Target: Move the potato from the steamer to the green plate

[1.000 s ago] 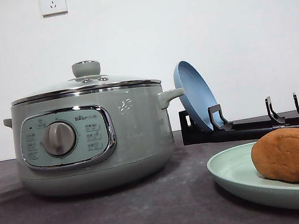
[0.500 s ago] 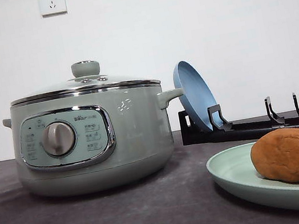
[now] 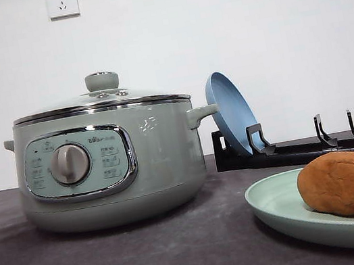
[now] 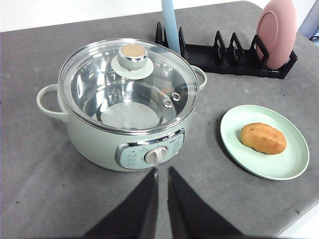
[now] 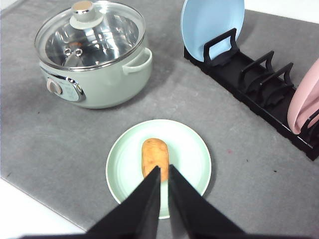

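The orange-brown potato [image 3: 352, 182] [image 4: 263, 138] [image 5: 155, 156] lies on the green plate [image 3: 276, 206] [image 4: 289, 167] [image 5: 192, 154], to the right of the steamer [image 3: 106, 160] [image 4: 124, 99] [image 5: 94, 52]. The steamer's glass lid is on and its inside looks bare. My left gripper [image 4: 162, 172] hovers above the table in front of the steamer's dial, fingers nearly together with nothing between them. My right gripper [image 5: 164, 169] hangs over the near end of the potato, apart from it, its fingers close together and holding nothing.
A black dish rack [image 3: 303, 148] [image 4: 229, 55] [image 5: 259, 84] stands behind the plate, holding an upright blue plate [image 3: 230, 113] [image 5: 212, 25] and a pink plate [image 4: 276, 30] [image 5: 304, 102]. The grey mat's near edge [image 5: 45, 199] runs close to the green plate.
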Action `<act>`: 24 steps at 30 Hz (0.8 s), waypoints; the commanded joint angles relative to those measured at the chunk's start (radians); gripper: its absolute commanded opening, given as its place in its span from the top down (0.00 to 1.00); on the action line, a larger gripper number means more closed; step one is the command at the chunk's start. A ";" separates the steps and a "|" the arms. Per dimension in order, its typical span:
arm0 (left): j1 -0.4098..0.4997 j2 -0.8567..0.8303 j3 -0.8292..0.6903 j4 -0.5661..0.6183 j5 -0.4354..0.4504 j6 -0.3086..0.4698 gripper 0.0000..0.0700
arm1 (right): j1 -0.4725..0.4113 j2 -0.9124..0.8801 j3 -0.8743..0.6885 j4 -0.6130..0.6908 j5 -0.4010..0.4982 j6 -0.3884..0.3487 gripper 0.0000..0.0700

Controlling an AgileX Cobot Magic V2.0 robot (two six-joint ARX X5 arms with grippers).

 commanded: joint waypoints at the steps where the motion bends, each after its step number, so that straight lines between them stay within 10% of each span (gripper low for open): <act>1: -0.005 0.003 0.013 0.010 0.002 -0.007 0.97 | 0.005 0.004 0.010 0.012 0.001 0.002 0.99; 13: 0.009 -0.002 0.002 0.017 -0.002 -0.007 0.97 | 0.005 0.004 0.010 0.012 0.001 0.002 0.99; 24: 0.337 -0.255 -0.376 0.338 0.009 -0.006 0.96 | 0.005 0.004 0.010 0.012 0.001 0.002 0.99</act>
